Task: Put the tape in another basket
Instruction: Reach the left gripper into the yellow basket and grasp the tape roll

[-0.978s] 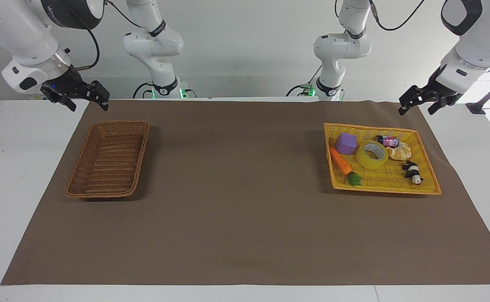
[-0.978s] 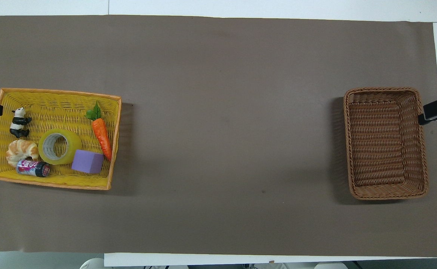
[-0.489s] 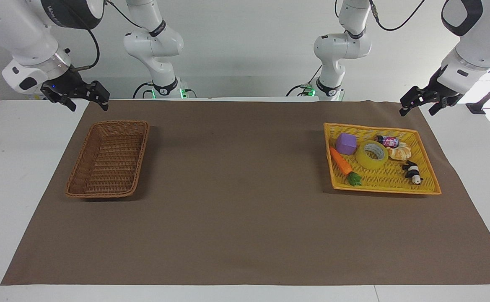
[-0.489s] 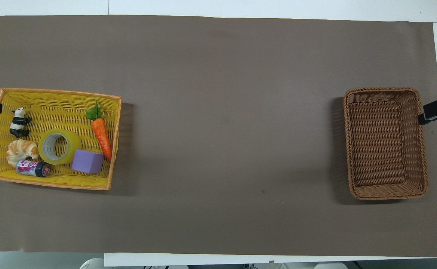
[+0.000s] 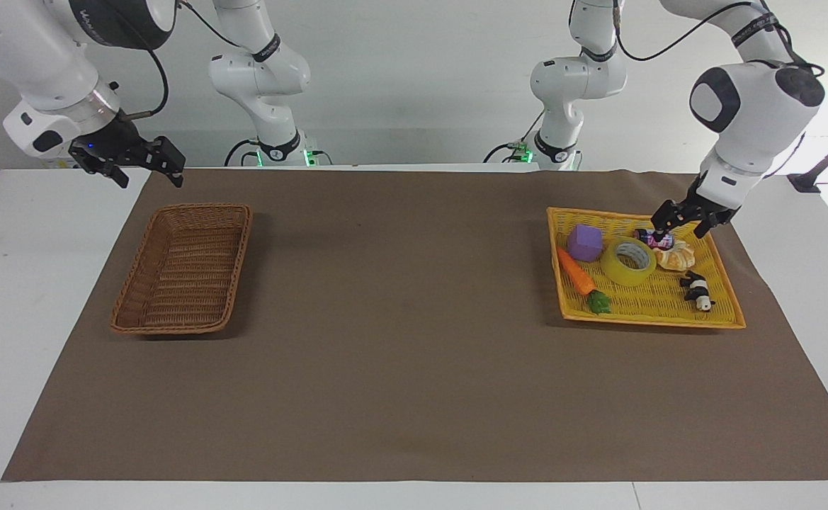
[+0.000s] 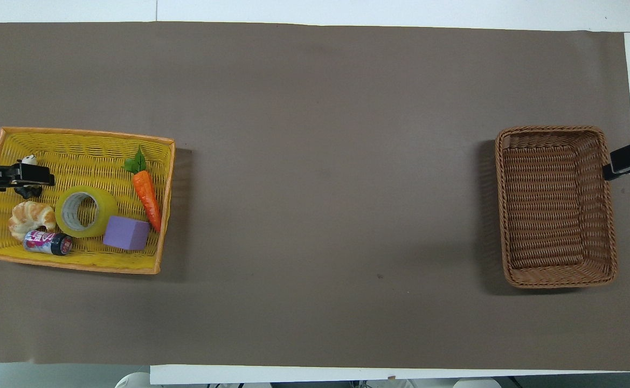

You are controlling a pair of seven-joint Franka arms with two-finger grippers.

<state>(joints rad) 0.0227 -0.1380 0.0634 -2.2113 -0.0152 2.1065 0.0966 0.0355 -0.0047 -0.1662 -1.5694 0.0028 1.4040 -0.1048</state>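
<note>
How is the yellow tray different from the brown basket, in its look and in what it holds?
The yellow tray is bright; the brown basket is dark, both with raised, sloping sides. The tray holds the tape and other small things; the basket holds nothing. Both are woven, rectangular, and lie on the brown mat.

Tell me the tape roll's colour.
Translucent yellow with a white inner core; the tape shows best in the overhead view.

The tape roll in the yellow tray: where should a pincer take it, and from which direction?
Probably from straight above. The tape roll lies flat in the yellow tray with its core hole facing up, so one finger can drop into the hole and the other outside the wall. Choose the wall facing the carrot, where there is a gap; the purple cube and croissant crowd other sides.
</note>
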